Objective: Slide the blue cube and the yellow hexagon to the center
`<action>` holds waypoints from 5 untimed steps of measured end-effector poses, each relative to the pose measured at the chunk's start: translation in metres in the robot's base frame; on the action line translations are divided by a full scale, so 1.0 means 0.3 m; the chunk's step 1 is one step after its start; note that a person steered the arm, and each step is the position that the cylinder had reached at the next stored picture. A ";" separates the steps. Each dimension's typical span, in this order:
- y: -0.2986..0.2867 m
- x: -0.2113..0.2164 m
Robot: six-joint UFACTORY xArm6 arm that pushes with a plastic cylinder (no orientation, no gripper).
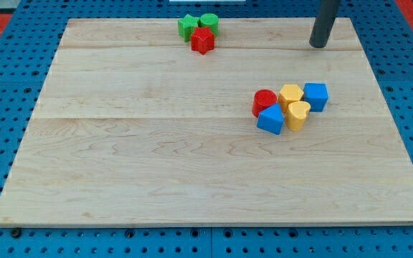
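Tip position: my tip [319, 45] rests on the table [156, 179] near the view's top right, with no block touching it; I carry no gripper, only this straight dark rod, so nothing is held or can be. Target one: blue cube [316, 96], sitting below my tip and a shade toward the view's right edge of the cluster, near but apart from the rod. Target two: yellow hexagon [290, 94], touching the blue cube's left side. Neighbours in the same cluster: red cylinder [264, 101] at the hexagon's left, blue triangular block [269, 120] below it, yellow heart-like block [297, 115] just under the hexagon and cube. Key relation: both targets lie toward the view's bottom from my tip, while the table's centre lies to their left and slightly lower, so I judge that I need to come round to the cube's right face and push leftward; the hexagon sits directly in that line, which should carry it along, though the red cylinder and the other two blocks will likely be shoved too. Separate group: green star-like block [187, 26], green cylinder [209, 22] and red star-like block [202, 41] bunched at the view's top centre, well apart from the path. Surface: pale, smooth wood planks, flat, on a blue perforated base, with broad open room across the middle and left.
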State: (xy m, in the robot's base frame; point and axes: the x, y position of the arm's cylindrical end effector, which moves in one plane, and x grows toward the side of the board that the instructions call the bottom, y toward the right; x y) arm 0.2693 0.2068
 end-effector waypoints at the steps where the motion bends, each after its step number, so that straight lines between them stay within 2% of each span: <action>1: 0.072 0.063; 2: 0.175 0.202; 3: 0.182 0.384; 5: 0.232 0.404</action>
State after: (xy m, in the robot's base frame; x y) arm 0.3906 0.2764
